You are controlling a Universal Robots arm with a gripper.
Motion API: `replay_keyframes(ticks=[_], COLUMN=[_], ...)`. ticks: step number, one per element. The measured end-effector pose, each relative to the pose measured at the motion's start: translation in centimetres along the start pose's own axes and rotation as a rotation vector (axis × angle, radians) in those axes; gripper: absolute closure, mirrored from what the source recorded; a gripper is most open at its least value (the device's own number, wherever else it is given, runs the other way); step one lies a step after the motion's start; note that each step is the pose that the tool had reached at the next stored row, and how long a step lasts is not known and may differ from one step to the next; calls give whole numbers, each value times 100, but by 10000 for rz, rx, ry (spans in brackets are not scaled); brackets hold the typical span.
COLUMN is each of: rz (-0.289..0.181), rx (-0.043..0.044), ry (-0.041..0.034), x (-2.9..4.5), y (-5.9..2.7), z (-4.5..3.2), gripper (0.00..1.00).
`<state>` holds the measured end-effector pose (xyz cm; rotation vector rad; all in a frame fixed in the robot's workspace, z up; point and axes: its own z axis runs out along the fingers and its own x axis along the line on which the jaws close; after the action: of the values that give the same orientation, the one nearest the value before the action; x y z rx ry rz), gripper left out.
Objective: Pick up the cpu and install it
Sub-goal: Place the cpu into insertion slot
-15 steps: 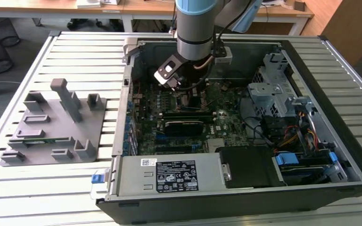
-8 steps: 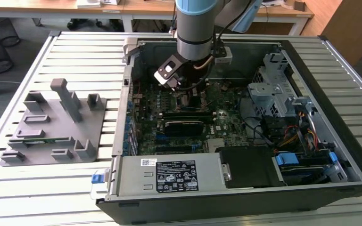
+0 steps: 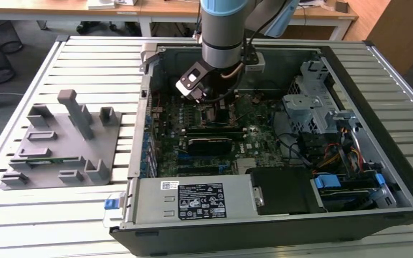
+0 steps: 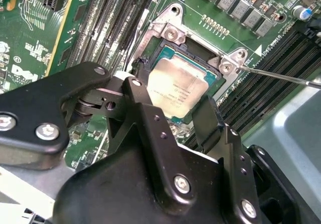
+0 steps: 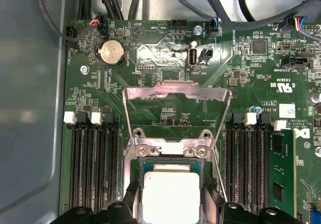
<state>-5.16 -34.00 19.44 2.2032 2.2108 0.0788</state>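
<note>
While gripper [image 4: 171, 97] jaws sit part open, not yet pinching cpu [image 4: 176, 82] by two opposite edges in open socket [image 4: 170, 30], chip reads light, stiff, slick-topped, likely fragile underneath: hold edges only. Motherboard [image 3: 264, 126] lies inside case [image 3: 264, 236]. In the exterior view, grey tray [image 3: 56, 156] sits at case's nine o'clock on slatted table [image 3: 20, 215].
</note>
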Motion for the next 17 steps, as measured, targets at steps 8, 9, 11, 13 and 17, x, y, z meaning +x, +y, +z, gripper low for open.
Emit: replay_keyframes(ticks=[8,9,11,13,17], rz=[-2,-2,-3,-2,-2], rx=[1,1,0,1,1], ry=[-34,-37,-40,-44,-45], x=[2,2,3,2,3], y=[5,5,5,5,7], z=[-88,-93,-102,-109,-133], gripper=[46,53,58,58,82])
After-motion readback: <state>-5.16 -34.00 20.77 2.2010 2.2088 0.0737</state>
